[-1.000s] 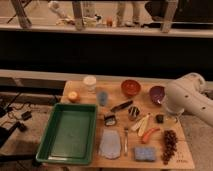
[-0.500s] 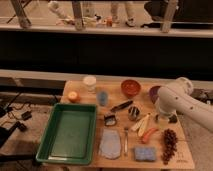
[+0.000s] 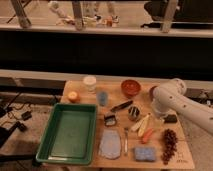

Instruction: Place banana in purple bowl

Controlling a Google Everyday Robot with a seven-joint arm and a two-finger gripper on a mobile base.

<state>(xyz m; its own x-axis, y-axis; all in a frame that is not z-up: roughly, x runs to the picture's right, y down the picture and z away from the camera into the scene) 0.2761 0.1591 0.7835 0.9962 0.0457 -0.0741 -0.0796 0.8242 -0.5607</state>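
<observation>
I cannot tell the gripper's state; the banana [image 3: 140, 123] lies just beside it, toward the green tray [image 3: 70, 132], and looks light, soft and easily bruised, so I'd grasp it mid-length.

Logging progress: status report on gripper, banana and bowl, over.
Gripper low at table's right side, near banana. Banana lies on table, not in purple bowl. Arm hides most of that bowl.
</observation>
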